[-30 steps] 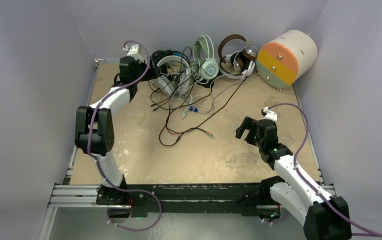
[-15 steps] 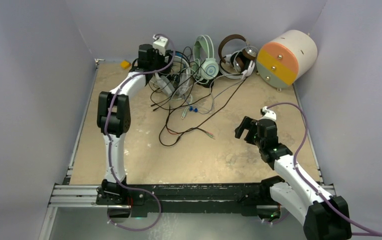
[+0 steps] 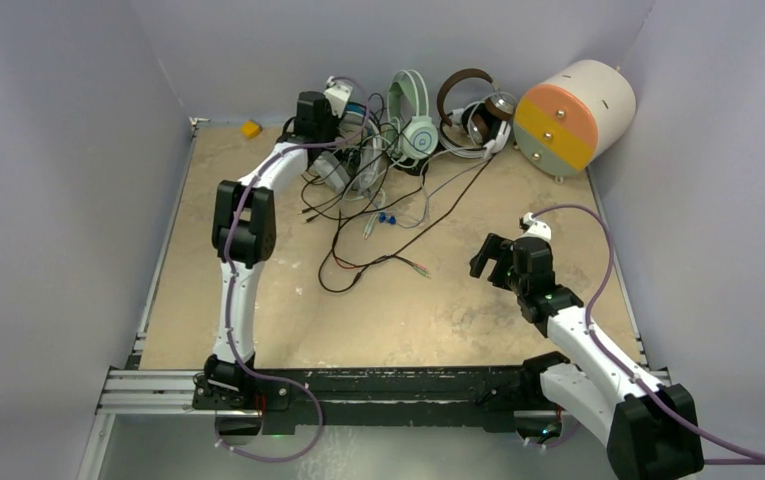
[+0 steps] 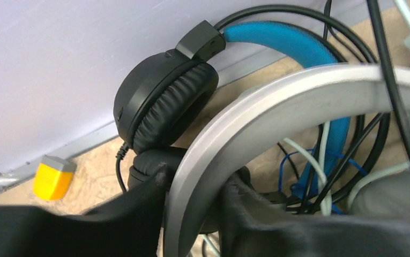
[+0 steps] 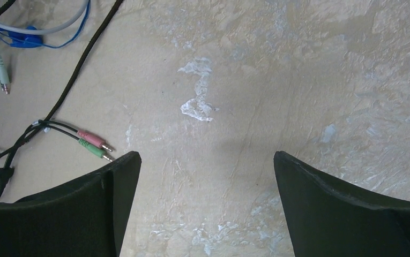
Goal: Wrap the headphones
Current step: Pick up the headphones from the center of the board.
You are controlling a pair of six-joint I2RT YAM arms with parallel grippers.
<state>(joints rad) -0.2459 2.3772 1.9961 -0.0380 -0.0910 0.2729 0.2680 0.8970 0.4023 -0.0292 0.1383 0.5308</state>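
Several headphones lie in a heap at the back wall, their thin cables tangled across the table. The mint-green pair and the brown pair lean side by side. In the left wrist view my left gripper is shut on the grey headband of the white-grey headphones, one finger pressed on each side. Just behind it lies the black pair with the blue headband. My right gripper hovers open over bare table, with nothing between its fingers.
A big cream cylinder with an orange-and-green face lies at the back right. A small yellow block sits in the back left corner. Pink and green plugs end a cable just left of the right gripper.
The left arm has turned and come lower at the headphone heap, and its jaws have closed in on the grey headband. The right arm has hardly moved.
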